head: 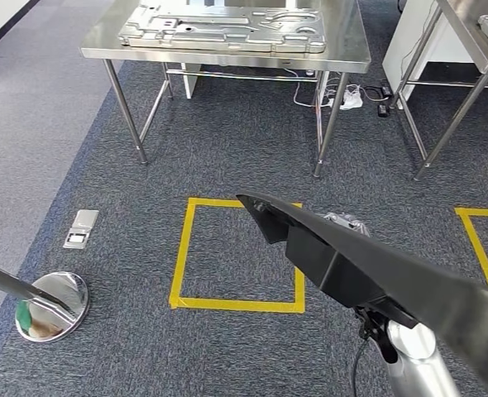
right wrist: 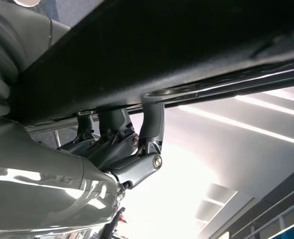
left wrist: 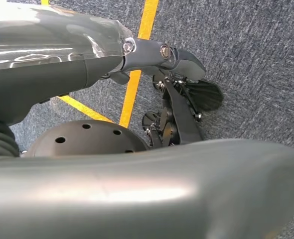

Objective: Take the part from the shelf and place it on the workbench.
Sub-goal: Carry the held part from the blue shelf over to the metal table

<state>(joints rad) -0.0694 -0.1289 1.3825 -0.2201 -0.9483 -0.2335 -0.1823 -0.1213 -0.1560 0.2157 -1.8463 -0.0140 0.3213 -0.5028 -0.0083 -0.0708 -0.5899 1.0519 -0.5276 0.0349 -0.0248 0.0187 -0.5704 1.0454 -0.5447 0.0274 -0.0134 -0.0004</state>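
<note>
Up close, the right hand [right wrist: 115, 144] has its dark fingers [right wrist: 153, 122] pressed up against the underside of a long black part [right wrist: 168, 55], with the grey thumb alongside; it is holding the part from below. The part looks like rigid moulded plastic or painted metal, matte black, flat on top with a boxy rib beneath, tapering to a blunt point [head: 254, 203] well ahead of the fingers. In the head view it runs slantwise across the silver right arm [head: 416, 356].

The left hand [left wrist: 175, 107] hangs over the floor with dark fingers loosely apart and nothing between them.

Beyond the fingers lies ribbed grey carpet [head: 229, 141] marked with a yellow tape square [head: 182, 248]. Farther ahead stands a stainless steel workbench [head: 347, 58] on thin tubular legs, carrying a large pressed metal panel [head: 222, 29] with raised channels. To the left, a polished round stanchion base [head: 51, 306] and a small floor socket plate [head: 81, 229].

The carrying step seems under way: the part is off the shelf and not yet on the bench. Next would be closing the gap to the workbench, keeping the long part level, and finding bare steel beside the panel to set it down.
</note>
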